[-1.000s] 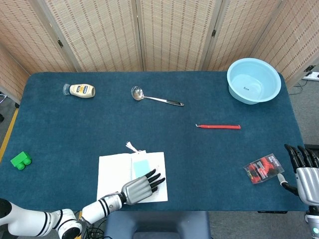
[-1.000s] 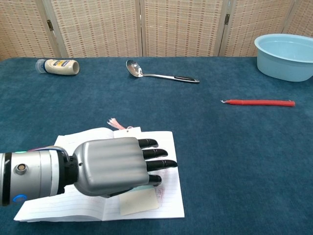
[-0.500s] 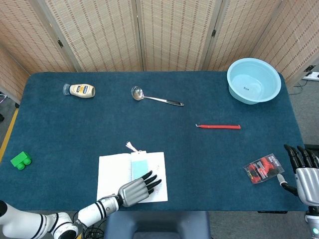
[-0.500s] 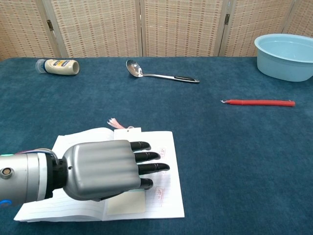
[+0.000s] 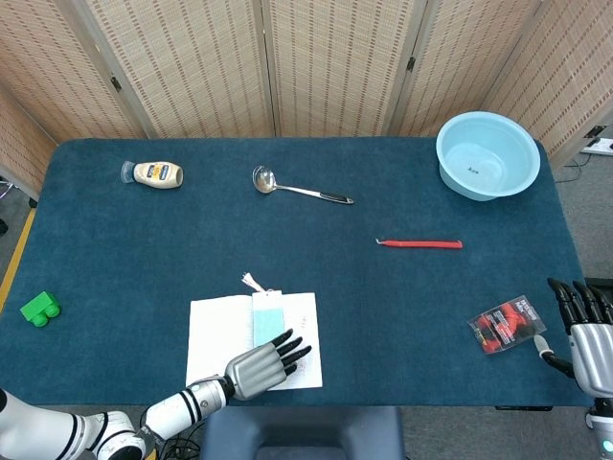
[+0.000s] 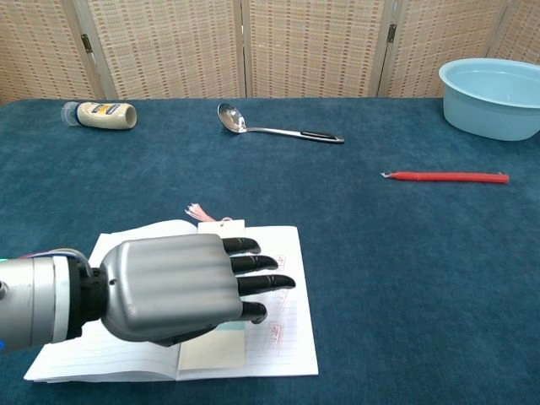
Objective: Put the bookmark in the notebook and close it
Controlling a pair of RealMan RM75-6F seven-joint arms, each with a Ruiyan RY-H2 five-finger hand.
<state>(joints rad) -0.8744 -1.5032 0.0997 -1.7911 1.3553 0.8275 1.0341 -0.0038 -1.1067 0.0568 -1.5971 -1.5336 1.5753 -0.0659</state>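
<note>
An open white notebook (image 5: 220, 331) (image 6: 278, 337) lies near the table's front edge. A pale blue bookmark (image 5: 269, 314) (image 6: 221, 225) with a pink tassel (image 6: 197, 212) lies along its middle, tassel end past the top edge. My left hand (image 5: 261, 363) (image 6: 181, 287) hovers flat, palm down, over the lower right page, fingers straight and slightly apart, holding nothing. It hides most of the bookmark in the chest view. My right hand (image 5: 583, 331) is at the table's right front corner, fingers apart and empty, away from the notebook.
A mayonnaise bottle (image 5: 156, 173) lies at the back left, a ladle (image 5: 296, 188) at the back centre, a light blue basin (image 5: 487, 154) at the back right. A red stick (image 5: 420, 243) lies right of centre. A dark packet (image 5: 508, 325) sits beside my right hand, a green block (image 5: 39, 309) at left.
My left hand has moved slightly to the left over the notebook's right page. The bookmark stays on the notebook. The right hand has not moved.
</note>
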